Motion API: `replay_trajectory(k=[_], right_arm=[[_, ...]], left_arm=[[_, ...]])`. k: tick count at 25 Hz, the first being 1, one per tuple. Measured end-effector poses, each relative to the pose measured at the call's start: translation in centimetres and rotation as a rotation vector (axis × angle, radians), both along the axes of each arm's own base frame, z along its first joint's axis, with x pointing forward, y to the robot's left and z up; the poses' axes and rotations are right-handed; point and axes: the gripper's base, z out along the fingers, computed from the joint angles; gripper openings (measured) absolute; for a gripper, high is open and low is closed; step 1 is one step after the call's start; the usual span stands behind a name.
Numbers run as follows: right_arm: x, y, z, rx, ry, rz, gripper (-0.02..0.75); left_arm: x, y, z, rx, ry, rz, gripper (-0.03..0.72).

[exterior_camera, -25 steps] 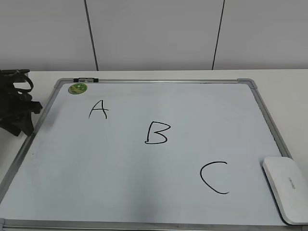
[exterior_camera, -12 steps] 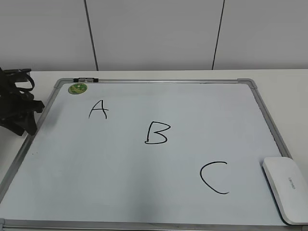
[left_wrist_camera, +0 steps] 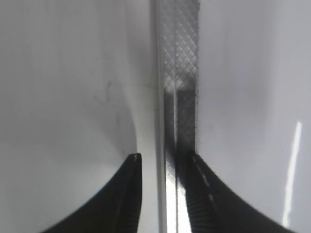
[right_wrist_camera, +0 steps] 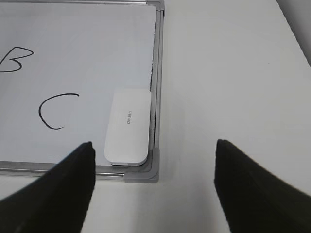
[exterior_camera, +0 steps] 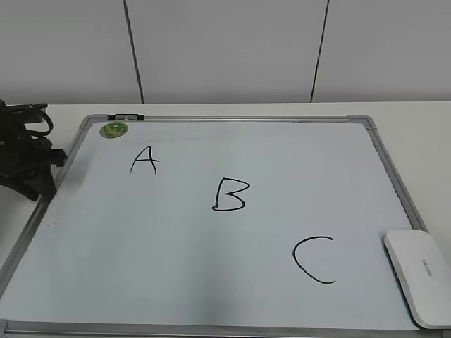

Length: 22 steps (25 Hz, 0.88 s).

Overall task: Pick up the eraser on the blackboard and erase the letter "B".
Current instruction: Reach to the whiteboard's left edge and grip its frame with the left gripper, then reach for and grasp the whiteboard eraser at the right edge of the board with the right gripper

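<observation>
The blackboard [exterior_camera: 394, 184] is a white board with a grey frame, lying flat on the table. The black letter "B" [exterior_camera: 230, 195] is at its middle, between an "A" [exterior_camera: 144, 161] and a "C" [exterior_camera: 313, 259]. The white eraser [exterior_camera: 419, 274] lies at the board's near right corner. In the right wrist view the eraser [right_wrist_camera: 128, 126] is just ahead of my right gripper [right_wrist_camera: 154, 144], which is wide open, empty and above it. "B" [right_wrist_camera: 12, 59] is cut off at that view's left edge. My left gripper [exterior_camera: 32, 169] is at the board's left edge, its jaws narrowly apart [left_wrist_camera: 164, 156] astride the frame [left_wrist_camera: 177, 87].
A small round green magnet [exterior_camera: 113, 129] sits at the board's far left corner, beside a small clip [exterior_camera: 125, 117] on the frame. White table [right_wrist_camera: 233, 87] extends to the right of the board. A white panelled wall [exterior_camera: 225, 49] stands behind.
My left gripper has shifted slightly at the board's left edge. The eraser and the letters are unchanged.
</observation>
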Motion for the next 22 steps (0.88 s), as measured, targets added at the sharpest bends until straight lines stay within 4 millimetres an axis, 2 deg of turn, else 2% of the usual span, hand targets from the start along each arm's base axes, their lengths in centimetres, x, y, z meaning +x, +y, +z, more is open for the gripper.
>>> replay_trajectory(k=[4, 5, 17, 20, 22], right_arm=[[0.0, 0.0, 0.0, 0.0, 0.0, 0.0, 0.586], [0.0, 0.0, 0.0, 0.0, 0.0, 0.0, 0.586], [-0.1, 0.1, 0.1, 0.006, -0.006, 0.005, 0.587], [0.8, 0.1, 0.8, 0.017, 0.002, 0.008, 0.586], [2.3, 0.0, 1.4, 0.024, 0.015, 0.006, 0.586]], left_arm=[[0.0, -0.1, 0.0, -0.012, 0.007, 0.006, 0.041], [0.1, -0.1, 0.1, -0.012, 0.008, 0.005, 0.021], [0.0, -0.1, 0.1, -0.018, 0.014, 0.011, 0.011], [0.0, -0.1, 0.1, -0.018, 0.014, 0.011, 0.011], [0.0, -0.1, 0.1, -0.018, 0.014, 0.011, 0.011]])
